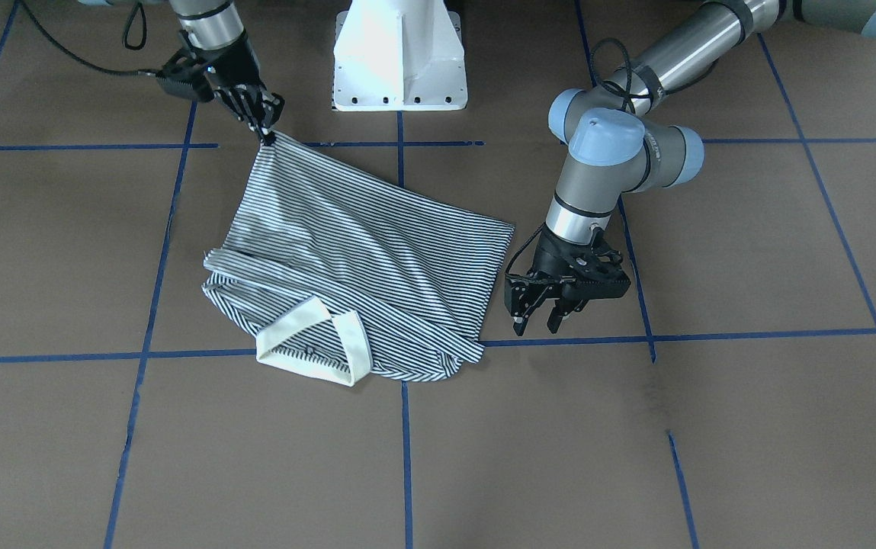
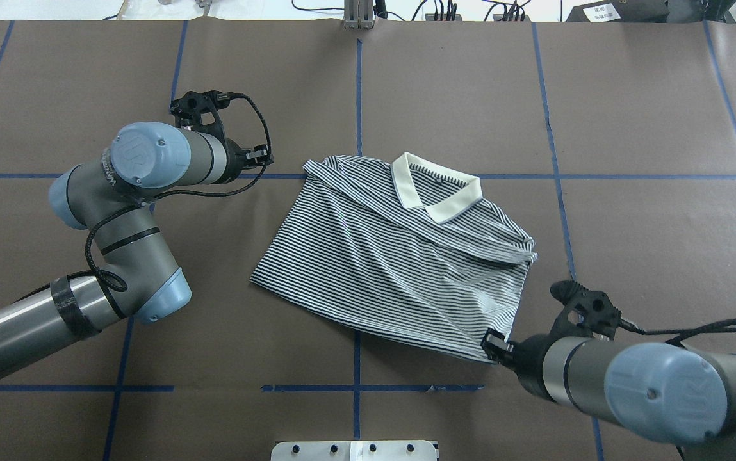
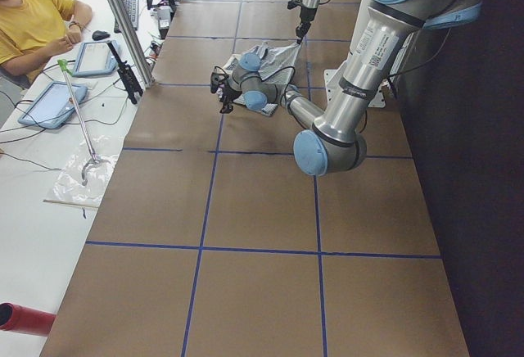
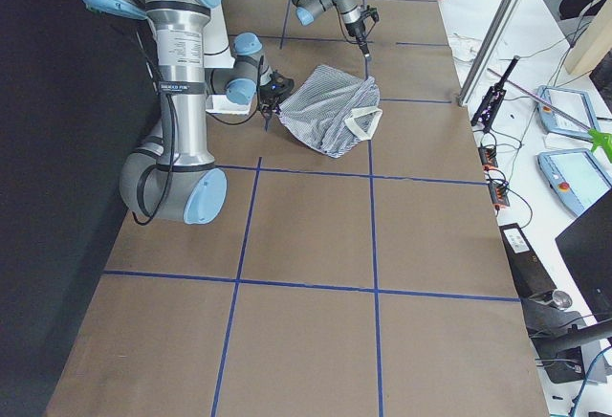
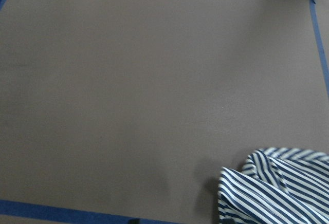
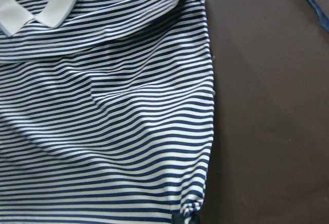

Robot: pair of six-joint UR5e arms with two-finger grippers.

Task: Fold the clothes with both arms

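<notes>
Striped polo shirt [image 2: 393, 256] part-folded on brown tbl [image 2: 630, 96], cream collar [image 2: 435, 192] at far edge, R gripper [image 2: 492, 343] touching near-R corner, L arm [image 2: 143, 160] apart.

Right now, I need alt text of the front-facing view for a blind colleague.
A striped polo shirt lies rumpled on the brown table, cream collar toward the camera. The right arm's fingers pinch its far corner; the left arm's fingers hang open beside its edge, holding nothing.

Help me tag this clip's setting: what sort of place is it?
Probably a robotics lab: a tape grid on the table, a left arm and right arm beside a shirt, an operator with tablets alongside.
</notes>
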